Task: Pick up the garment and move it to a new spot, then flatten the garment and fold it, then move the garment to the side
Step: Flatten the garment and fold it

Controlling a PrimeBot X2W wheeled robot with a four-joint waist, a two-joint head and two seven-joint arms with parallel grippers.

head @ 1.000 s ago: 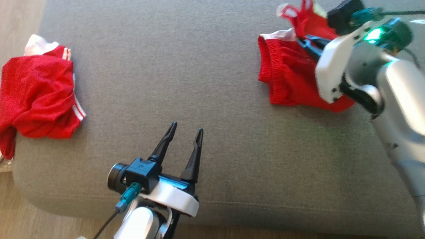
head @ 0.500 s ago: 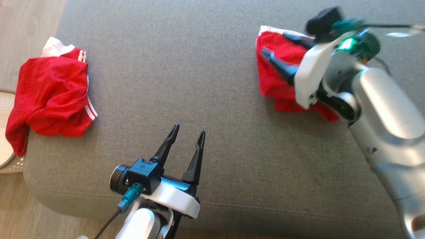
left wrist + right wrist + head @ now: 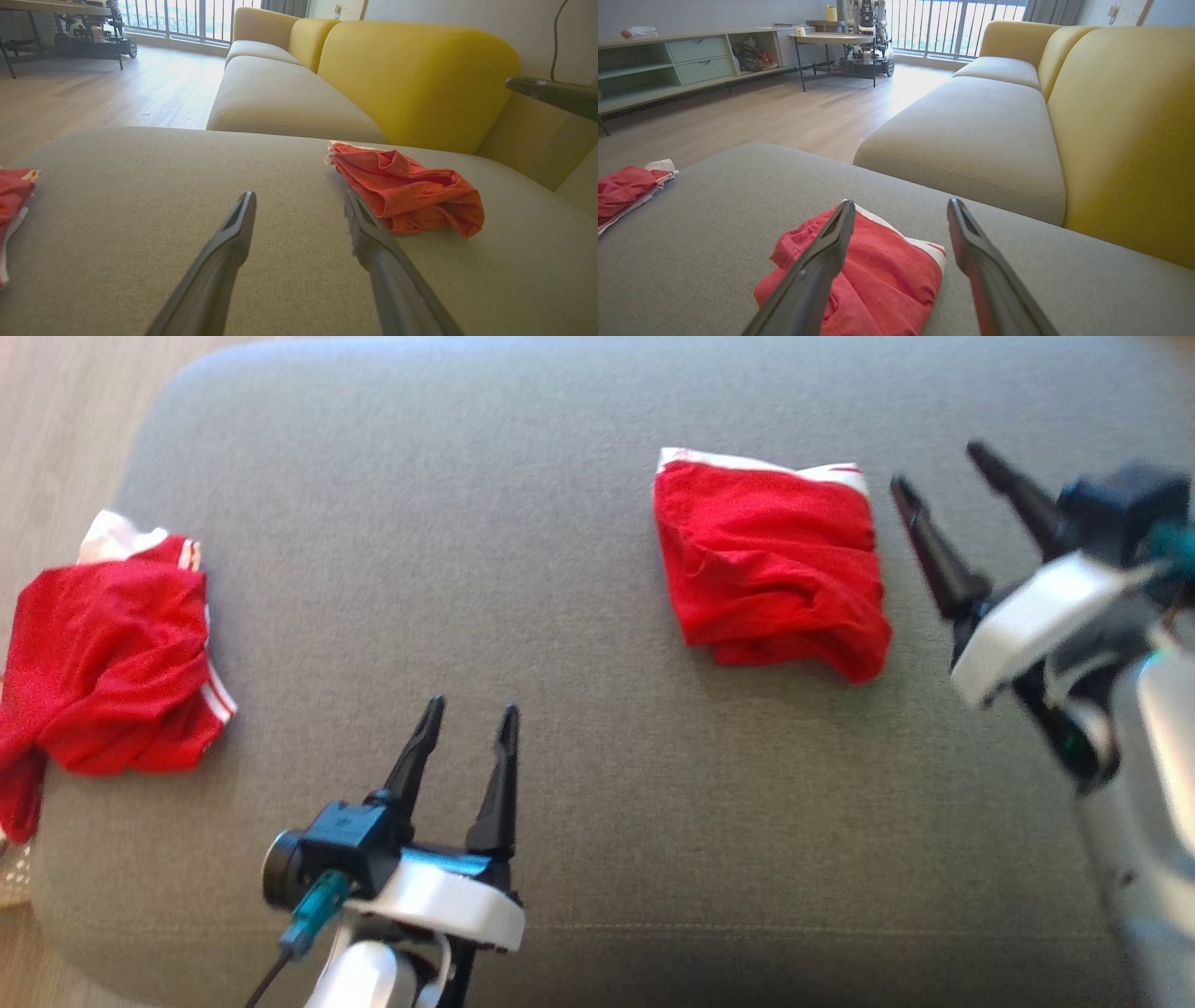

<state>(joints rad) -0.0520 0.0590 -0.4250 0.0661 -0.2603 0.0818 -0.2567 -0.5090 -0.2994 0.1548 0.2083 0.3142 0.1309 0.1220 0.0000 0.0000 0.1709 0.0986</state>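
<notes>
here the folded red mesh garment with white trim (image 3: 770,569) lies as a rumpled, roughly square pad on the grey woven fabric cushion (image 3: 560,523), toward its far right part. the right gripper (image 3: 936,467) hangs just beside the garment's right edge, its two tapered dark fingers spread wide and holding nothing. the left gripper (image 3: 471,707) sits near the cushion's front seam, fingers likewise parted and empty. a second, crumpled red jersey with white stripes (image 3: 103,672) drapes over the cushion's rounded left edge, well apart.
</notes>
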